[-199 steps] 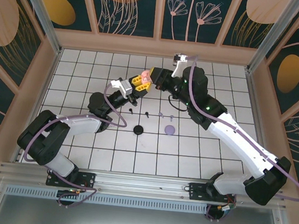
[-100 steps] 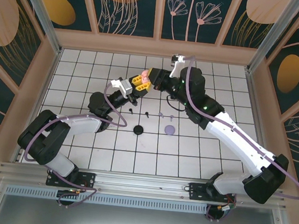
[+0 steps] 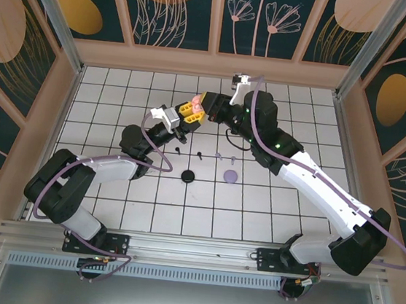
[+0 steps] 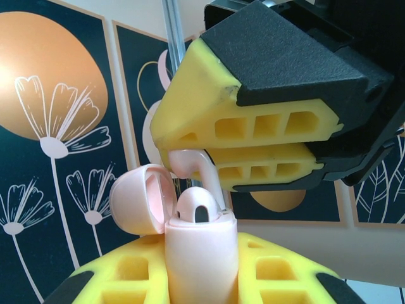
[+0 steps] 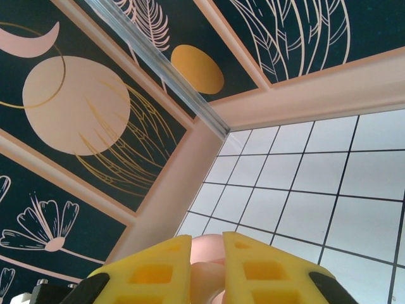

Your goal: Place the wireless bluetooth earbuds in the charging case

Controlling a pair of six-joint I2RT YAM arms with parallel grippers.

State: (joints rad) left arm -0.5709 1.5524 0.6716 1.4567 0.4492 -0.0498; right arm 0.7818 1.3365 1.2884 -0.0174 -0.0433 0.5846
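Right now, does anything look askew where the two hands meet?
Yes. The pink earbud pinched by the right hand leans sideways over the open pink case in the left hand, its stem sticking out, apparently not seated.

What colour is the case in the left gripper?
Pale pink case; clearest in left wrist view.

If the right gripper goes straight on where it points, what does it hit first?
Probably the open pink charging case in the left gripper; the right gripper's pink earbud sits at its opening.
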